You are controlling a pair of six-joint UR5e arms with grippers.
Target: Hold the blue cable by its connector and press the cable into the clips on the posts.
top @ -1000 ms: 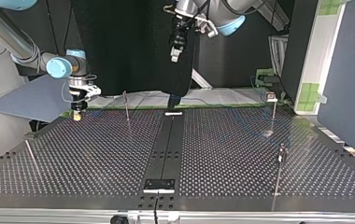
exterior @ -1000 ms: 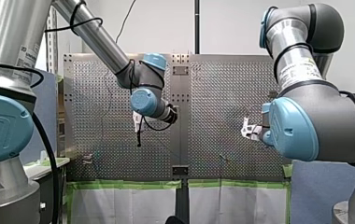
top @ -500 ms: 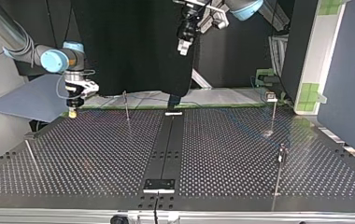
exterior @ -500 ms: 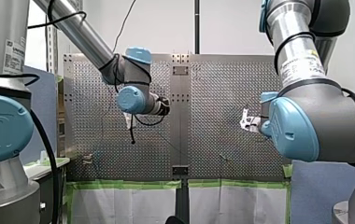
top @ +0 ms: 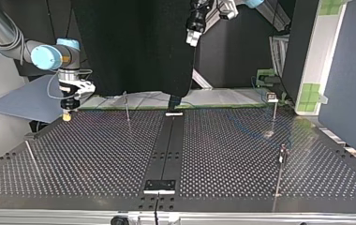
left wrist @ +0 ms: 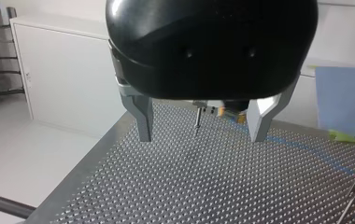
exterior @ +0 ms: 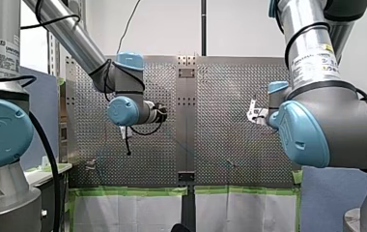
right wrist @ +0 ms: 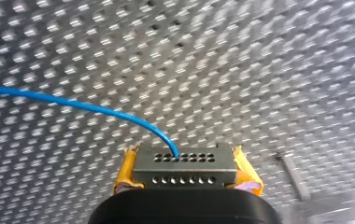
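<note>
**Progress (judged).** Found the grasp made: right gripper clenched on the metal connector, yellow pads either side. Traced the blue cable from the connector's upper row of holes, curving away over the perforated table. Placed that grasp, in the top view, far left of the black centre rail, low over the table's far corner. Found left gripper released, metal fingers spread with nothing between them, hung high above the rail's far end. Saw the cable seated on the near post right of the rail, so judged part of the pressing done. Could not follow the cable's full run, which was faint beyond the rail's far end.

**Surface.** Logged a near post right of the rail and a leaning rod well left of it. Logged a far post right of the rail and a second far post just left of its far end.

**Room.** Noted black curtain behind the rail's far end and grey-blue board to its left. Noted green-taped white frame and dark blue partition to its right.
</note>
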